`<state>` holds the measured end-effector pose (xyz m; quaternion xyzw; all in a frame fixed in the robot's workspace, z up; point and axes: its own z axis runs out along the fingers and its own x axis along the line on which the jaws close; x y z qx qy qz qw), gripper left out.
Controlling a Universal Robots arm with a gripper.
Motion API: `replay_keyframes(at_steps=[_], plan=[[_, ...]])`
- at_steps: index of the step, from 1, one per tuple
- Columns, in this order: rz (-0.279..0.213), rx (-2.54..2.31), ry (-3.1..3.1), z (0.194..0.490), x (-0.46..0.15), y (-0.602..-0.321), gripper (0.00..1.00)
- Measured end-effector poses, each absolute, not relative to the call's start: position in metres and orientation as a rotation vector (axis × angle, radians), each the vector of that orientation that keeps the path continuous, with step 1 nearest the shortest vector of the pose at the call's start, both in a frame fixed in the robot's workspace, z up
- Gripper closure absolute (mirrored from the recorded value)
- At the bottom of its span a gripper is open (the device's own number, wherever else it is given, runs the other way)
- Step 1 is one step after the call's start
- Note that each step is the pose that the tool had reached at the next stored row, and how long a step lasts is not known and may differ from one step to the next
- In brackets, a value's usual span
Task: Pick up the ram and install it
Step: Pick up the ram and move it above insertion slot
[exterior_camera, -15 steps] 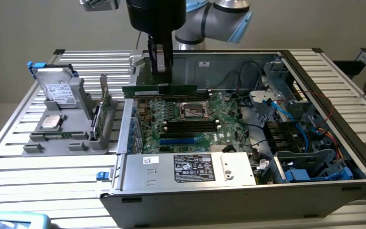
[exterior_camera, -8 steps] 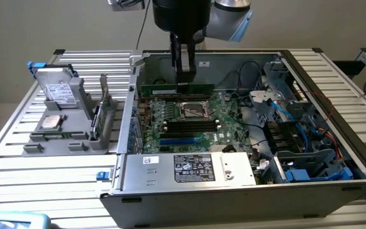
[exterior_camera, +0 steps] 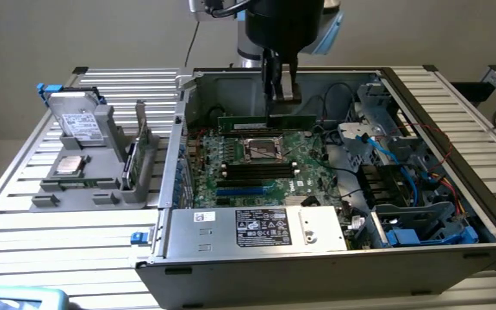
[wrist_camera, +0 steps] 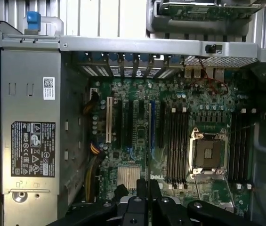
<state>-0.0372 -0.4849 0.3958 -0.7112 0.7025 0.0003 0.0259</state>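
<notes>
Holding the ram (exterior_camera: 252,121) clenched in the gripper's (exterior_camera: 281,106) jaws, over the motherboard (exterior_camera: 230,158). I'd keep it level, parallel with the memory slots (exterior_camera: 258,170), and press evenly.

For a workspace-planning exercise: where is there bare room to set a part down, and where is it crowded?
Bare slatted table nearer the camera than the grey fixture, at the exterior view's left of the case. Crowded: the cables inside it.

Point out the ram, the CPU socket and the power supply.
the ram (exterior_camera: 246,121), exterior view, on its green board, toward that view's left.
the CPU socket (wrist_camera: 207,153), wrist view, on its centre.
the power supply (exterior_camera: 261,227), exterior view, on its label.
</notes>
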Motion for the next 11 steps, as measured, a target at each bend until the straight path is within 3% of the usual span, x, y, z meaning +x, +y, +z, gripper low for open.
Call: replay_keyframes(at_steps=[11], plan=[[0.001, -2.198, 2.171, 0.376, -0.021, -0.441, 0.86]])
